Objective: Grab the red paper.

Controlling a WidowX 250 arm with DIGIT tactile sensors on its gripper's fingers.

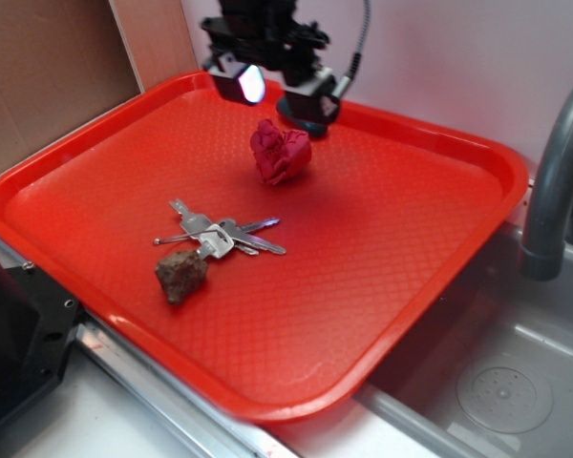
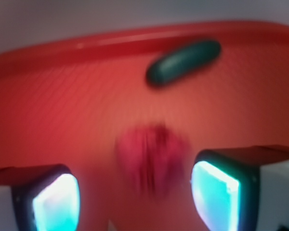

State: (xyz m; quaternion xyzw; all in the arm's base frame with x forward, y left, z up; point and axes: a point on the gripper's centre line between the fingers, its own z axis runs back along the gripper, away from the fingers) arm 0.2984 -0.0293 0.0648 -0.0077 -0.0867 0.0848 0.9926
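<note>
The red paper (image 1: 280, 151) is a crumpled crimson ball lying on the orange-red tray (image 1: 392, 248), a little behind the tray's middle. In the wrist view the red paper (image 2: 151, 156) shows blurred, between and just beyond my two lit fingers (image 2: 55, 202). My gripper (image 1: 279, 86) hovers above and behind the ball, open, with nothing held. From the wrist my gripper (image 2: 135, 195) has its jaws wide apart, one on each side of the ball and not touching it.
A bunch of keys (image 1: 220, 234) and a brown rock (image 1: 181, 275) lie on the tray's front left. A dark teal oval object (image 2: 183, 62) rests near the tray's back rim. A grey faucet (image 1: 554, 181) and a sink (image 1: 501, 391) stand on the right.
</note>
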